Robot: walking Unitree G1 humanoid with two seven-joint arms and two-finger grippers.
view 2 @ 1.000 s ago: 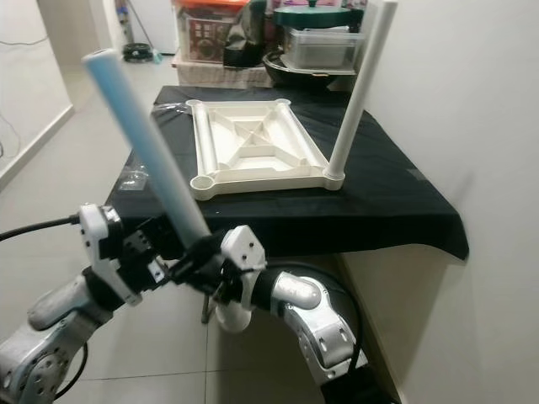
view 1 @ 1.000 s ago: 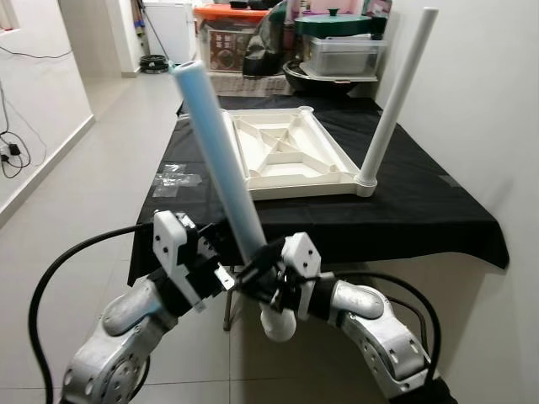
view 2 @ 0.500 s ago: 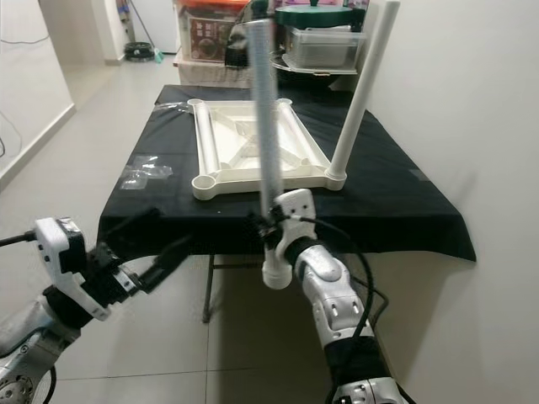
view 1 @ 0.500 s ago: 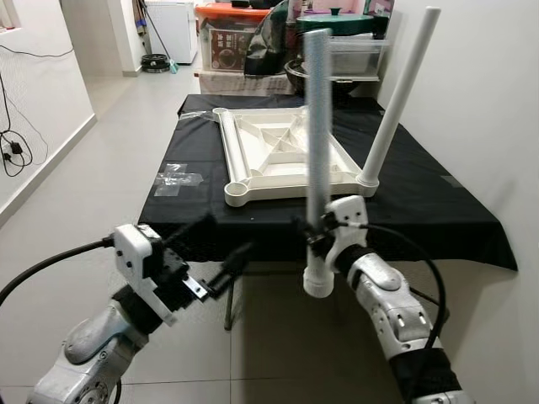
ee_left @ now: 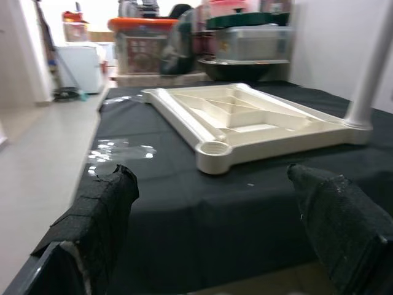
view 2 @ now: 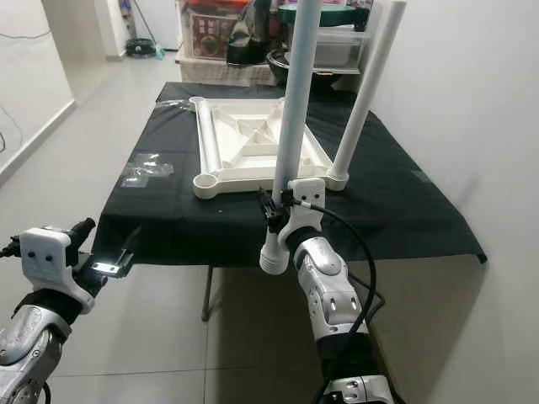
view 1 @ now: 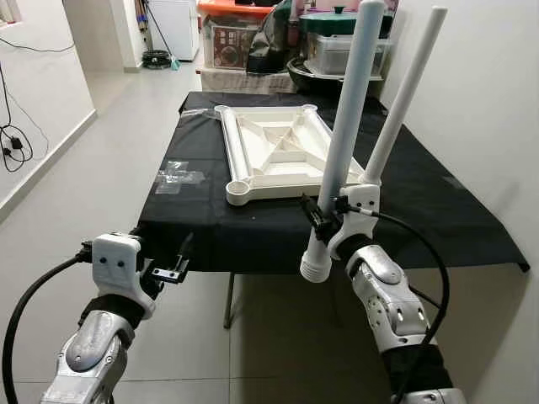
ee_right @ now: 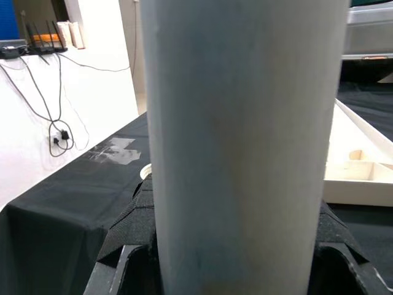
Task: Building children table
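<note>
A white table top (view 1: 282, 156) lies upside down on the black-clothed table (view 1: 438, 219). One white leg (view 1: 396, 101) stands in its near right corner. The near left corner socket (ee_left: 213, 149) is empty. My right gripper (view 1: 324, 220) is shut on a second white leg (view 1: 341, 143) near its threaded lower end. It holds that leg just before the table's front edge, with the top leaning right. In the right wrist view the leg (ee_right: 239, 141) sits between the black fingers (ee_right: 132, 221). My left gripper (view 1: 173, 261) hovers open, low and to the left, before the table edge.
Storage boxes and pots (view 1: 337, 42) crowd the table's far end. Strips of clear tape are stuck on the cloth at the left. A white wall runs close along the right. Cables (view 1: 13, 147) hang on the left wall, and tiled floor stretches to the left.
My left gripper let go of the leg and drew back low to the left. The right gripper swung the leg from leaning left, through upright, to leaning right, closer to the table.
</note>
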